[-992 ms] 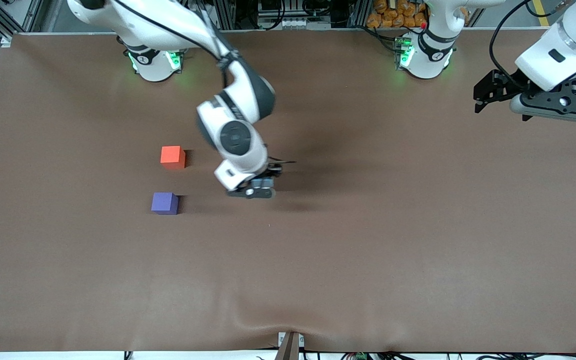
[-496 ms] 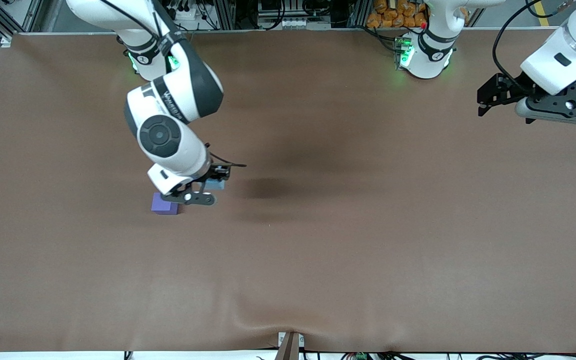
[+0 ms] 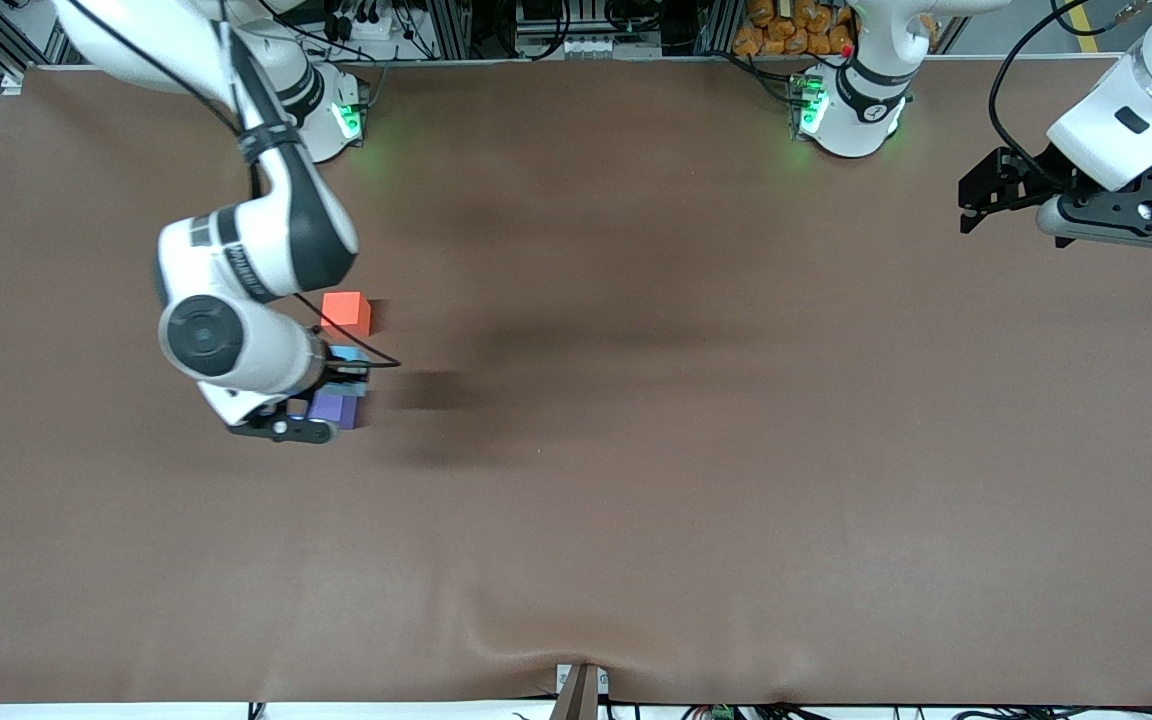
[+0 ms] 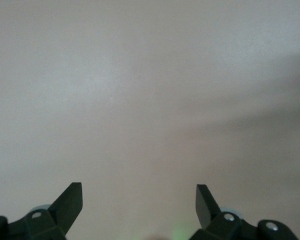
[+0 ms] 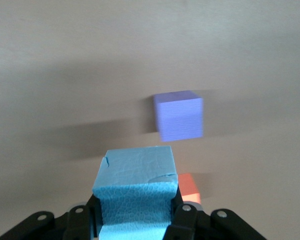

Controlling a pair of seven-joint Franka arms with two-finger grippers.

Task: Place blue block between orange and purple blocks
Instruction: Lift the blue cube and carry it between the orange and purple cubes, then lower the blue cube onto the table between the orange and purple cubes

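Observation:
My right gripper (image 3: 341, 372) is shut on the blue block (image 3: 348, 357), a light sky-blue cube, and holds it in the air over the gap between the other two cubes. In the right wrist view the blue block (image 5: 135, 187) fills the jaws. The orange block (image 3: 346, 312) rests on the table, and the purple block (image 3: 338, 408) rests nearer to the front camera, partly covered by my right hand. Both also show in the right wrist view: purple (image 5: 178, 115) and a corner of orange (image 5: 189, 187). My left gripper (image 3: 976, 200) is open and empty, waiting above the left arm's end of the table.
The brown table cloth (image 3: 696, 460) has a raised wrinkle at its front edge by a small bracket (image 3: 580, 690). The left wrist view shows only bare cloth (image 4: 150, 100).
My right arm has swung toward the right arm's end of the table, carrying the blue block from mid-table to over the gap between the orange and purple blocks. The left arm has barely moved.

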